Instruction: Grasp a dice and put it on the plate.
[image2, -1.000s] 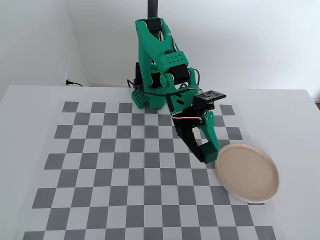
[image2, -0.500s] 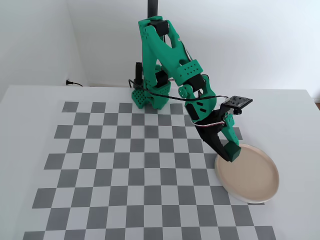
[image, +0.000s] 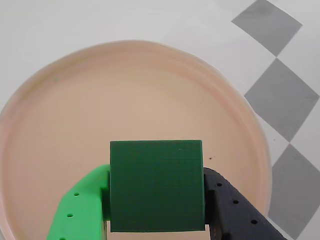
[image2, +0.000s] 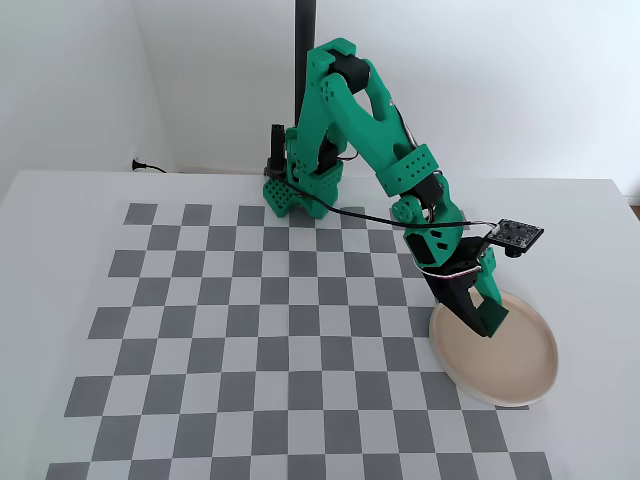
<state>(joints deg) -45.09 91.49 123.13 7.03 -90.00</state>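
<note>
Gripping the dice (image: 156, 186) from both sides, the claw (image: 156, 220) is closed onto the cube's flanks, its bright green finger (image: 82, 207) pressed against the left face and its black finger (image: 235, 210) against the right in the wrist view. That dark green cube sits at about six o'clock in this view, with the plate (image: 125, 100) spread behind it and filling most of the frame; whether the cube rests on the plate's beige-pink face or hangs just above it cannot be told. Grey and white checker squares of the bench (image: 295, 165) show past the plate's rim at about three o'clock. From the fixed view, the green arm (image2: 365, 120) reaches down from its base toward four o'clock, and the claw (image2: 482, 322) sits over the plate (image2: 520, 375), near the rim at roughly ten o'clock of the dish. The plate lies at the four o'clock corner of the checkerboard (image2: 250, 310), partly off the pattern onto the plain white bench (image2: 60, 200). The cube itself is visible between the fingers here.
</note>
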